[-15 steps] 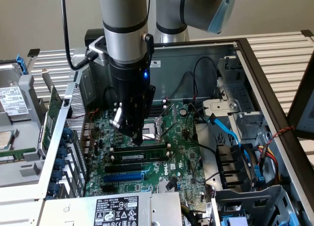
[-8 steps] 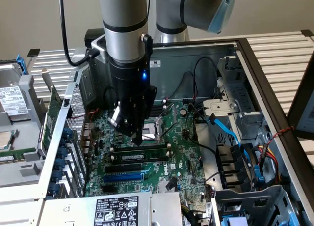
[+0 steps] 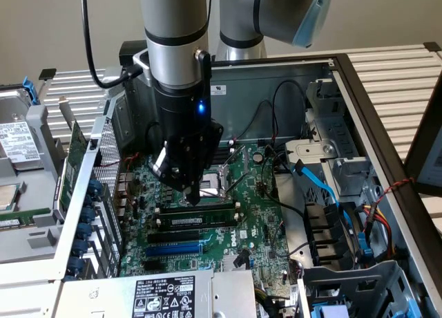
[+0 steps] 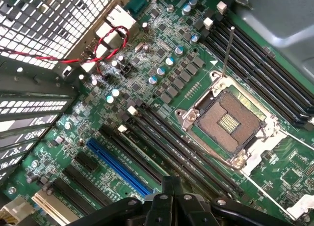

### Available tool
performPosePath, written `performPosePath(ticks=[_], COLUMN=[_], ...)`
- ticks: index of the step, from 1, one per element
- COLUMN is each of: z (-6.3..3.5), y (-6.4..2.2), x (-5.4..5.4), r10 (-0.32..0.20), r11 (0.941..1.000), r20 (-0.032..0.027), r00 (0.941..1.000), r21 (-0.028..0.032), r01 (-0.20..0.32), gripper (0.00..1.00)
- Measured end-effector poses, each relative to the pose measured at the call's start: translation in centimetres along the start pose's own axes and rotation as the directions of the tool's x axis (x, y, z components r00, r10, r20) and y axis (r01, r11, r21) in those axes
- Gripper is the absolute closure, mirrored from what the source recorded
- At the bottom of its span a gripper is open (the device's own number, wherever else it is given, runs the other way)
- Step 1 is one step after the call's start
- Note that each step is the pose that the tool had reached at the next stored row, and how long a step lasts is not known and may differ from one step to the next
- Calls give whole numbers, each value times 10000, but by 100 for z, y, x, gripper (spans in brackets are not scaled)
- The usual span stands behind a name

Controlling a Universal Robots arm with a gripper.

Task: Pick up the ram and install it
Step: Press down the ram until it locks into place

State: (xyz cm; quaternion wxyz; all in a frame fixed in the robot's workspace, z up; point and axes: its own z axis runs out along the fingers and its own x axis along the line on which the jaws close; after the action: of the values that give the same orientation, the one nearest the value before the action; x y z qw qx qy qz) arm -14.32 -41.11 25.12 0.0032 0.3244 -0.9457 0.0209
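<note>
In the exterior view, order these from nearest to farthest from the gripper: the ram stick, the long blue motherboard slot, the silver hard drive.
1. Thin green ram stick, right beside the gripper.
2. Long blue motherboard slot, a few slots beyond the ram.
3. Silver hard drive, outside the case, exterior view's left.
</note>
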Motion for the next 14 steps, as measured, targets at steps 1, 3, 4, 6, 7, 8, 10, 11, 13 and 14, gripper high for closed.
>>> performPosePath(ticks=[1,3,4,6,7,8,10,11,13,14], z=[0,0,0,0,0,0,0,0,0,0], y=[0,0,0,0,0,0,0,0,0,0], x=[0,0,0,0,0,0,0,0,0,0], r10=[139,411,545,816,957,1093,1370,1506,1783,1924], r11=[9999,9992,9985,9967,9954,9940,9906,9886,9840,9813], r20=[-2,-9,-11,-18,-22,-26,-34,-38,-48,-52], r00=[9999,9992,9985,9967,9954,9940,9906,9886,9840,9813], r21=[-1,-2,-4,-6,-7,-8,-10,-11,-14,-14], r01=[-139,-411,-545,-816,-957,-1093,-1370,-1506,-1783,-1924], gripper=[90,90,90,90,90,90,90,90,90,90])
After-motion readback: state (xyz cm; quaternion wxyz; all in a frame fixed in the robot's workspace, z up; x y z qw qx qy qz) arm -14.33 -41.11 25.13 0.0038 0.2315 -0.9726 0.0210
